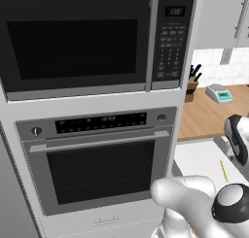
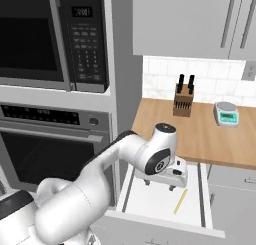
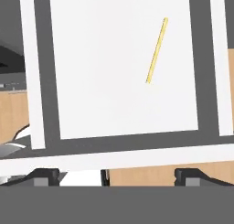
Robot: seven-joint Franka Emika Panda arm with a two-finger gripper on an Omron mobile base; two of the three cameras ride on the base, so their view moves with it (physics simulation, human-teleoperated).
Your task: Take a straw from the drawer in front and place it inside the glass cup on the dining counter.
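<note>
Gripper point(image 2: 159, 185) over the open drawer point(image 2: 150, 201)
Jaws spread wide, holding nothing; the straw point(image 3: 156, 50) lies upper right of the hand view.

A microwave point(image 1: 97, 40) sits above a wall oven point(image 1: 97, 159) (wooden worktop point(image 2: 210, 134) alongside, white tiles behind).

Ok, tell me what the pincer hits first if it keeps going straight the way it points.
Probably the bare white floor of the open light-grey drawer. The open pincer points down into it, and the thin yellow straw lies off to one side, so it would likely be missed.
</note>
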